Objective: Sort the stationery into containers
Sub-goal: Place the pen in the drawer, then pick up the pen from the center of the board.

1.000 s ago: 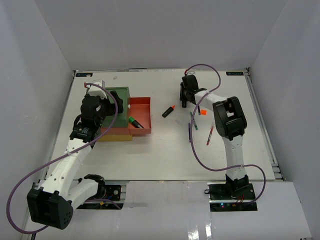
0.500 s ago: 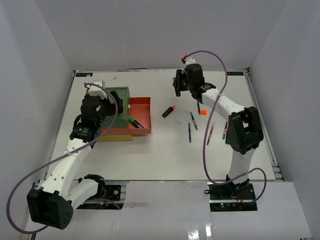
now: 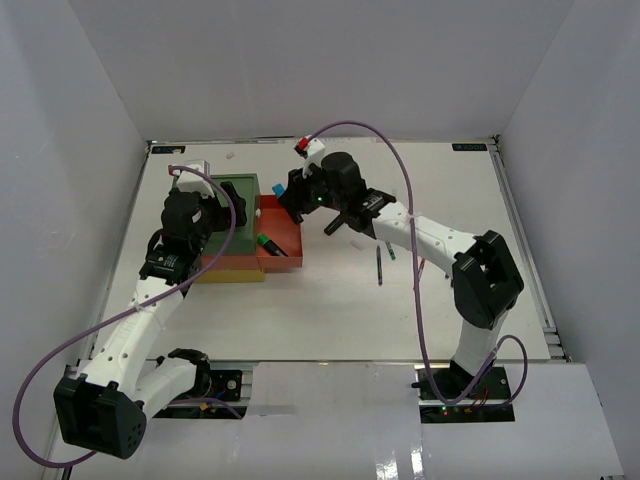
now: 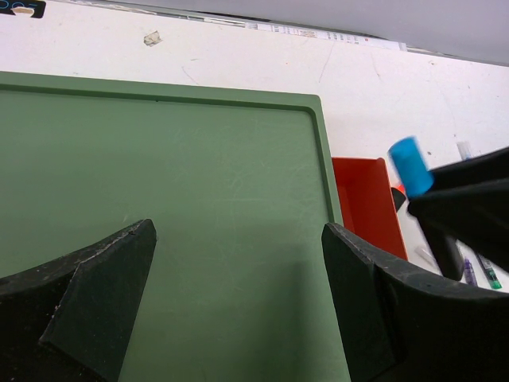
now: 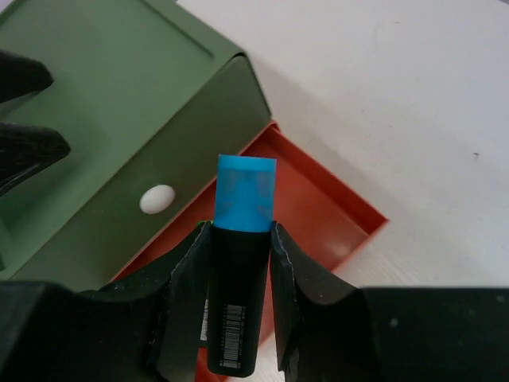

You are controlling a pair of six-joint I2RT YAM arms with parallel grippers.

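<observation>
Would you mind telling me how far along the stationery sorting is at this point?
Done: a green-capped highlighter lies in the open red drawer. In hand: the right tool holds a blue-capped highlighter above that drawer. Left: pens lie on the table.

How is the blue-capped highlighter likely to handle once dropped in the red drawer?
Probably stiff: the blue-capped highlighter sits straight between the fingers of the right gripper, unbent. Likely light, as a pinch at mid-body carries it. Its smooth barrel may slide or roll in the red drawer, though the walls should contain it.
</observation>
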